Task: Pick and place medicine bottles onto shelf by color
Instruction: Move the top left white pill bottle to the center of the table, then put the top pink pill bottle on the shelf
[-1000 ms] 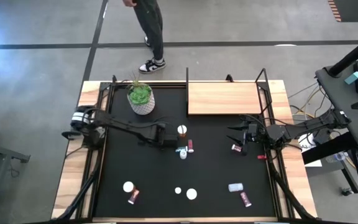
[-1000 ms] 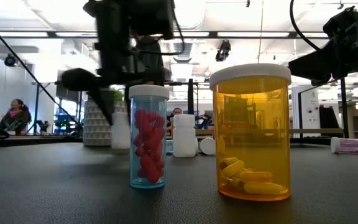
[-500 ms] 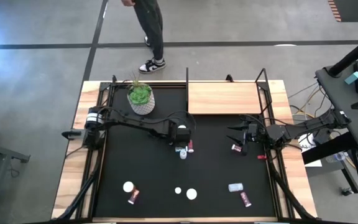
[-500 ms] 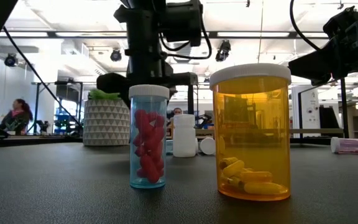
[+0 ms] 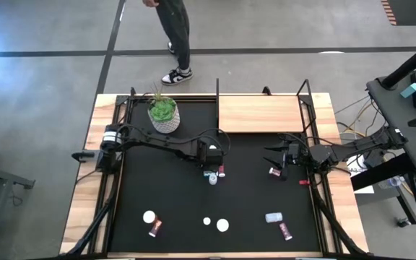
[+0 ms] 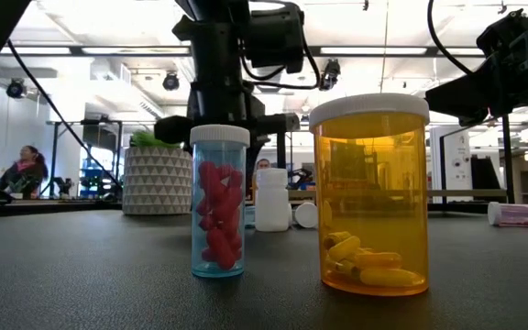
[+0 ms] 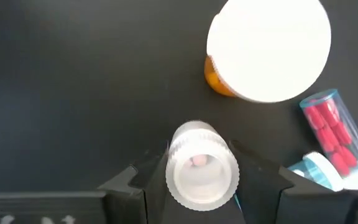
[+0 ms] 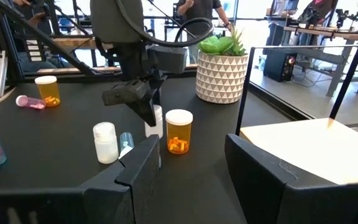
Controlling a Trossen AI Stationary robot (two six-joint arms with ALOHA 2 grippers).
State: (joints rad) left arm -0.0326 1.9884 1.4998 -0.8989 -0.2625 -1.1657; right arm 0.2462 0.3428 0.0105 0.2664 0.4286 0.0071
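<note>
1. We judge the main risk to be a knock-on: the left hand [image 7: 194, 180] hangs over a tight cluster near the middle of the bench, and the orange bottle [image 7: 263, 53] and a toppled blue bottle of red pills [image 7: 331, 134] lie just beside its target. A finger that moves slightly off line could tip either one.

2. A second risk is a poor grip. The white-capped bottle [image 7: 201, 171] is upright and narrow; if the fingers have closed off-centre it may twist or slip out during the carry to the shelf [image 5: 260, 113] at the bench's far edge.

3. In the left wrist view that hand's fingers stand apart, one on each side of the white-capped bottle. We see contact on both sides, so we take it as clamped around the bottle, not open.

4. The right hand [image 8: 188, 162] waits near the bench's right edge, its fingers spread wide with nothing between them. A small pink bottle [image 5: 274, 172] lies on the bench just beside it in the high view.

5. The shelf board is bare, so by our judgement sorting has hardly started. More bottles are scattered toward the bench's near edge, among them a white-capped orange one [image 5: 149, 216] and a pale one lying on its side [image 5: 273, 217].

6. The plant pot [image 5: 164, 115] stands in the far-left part of the bench, well apart from the cluster.
</note>
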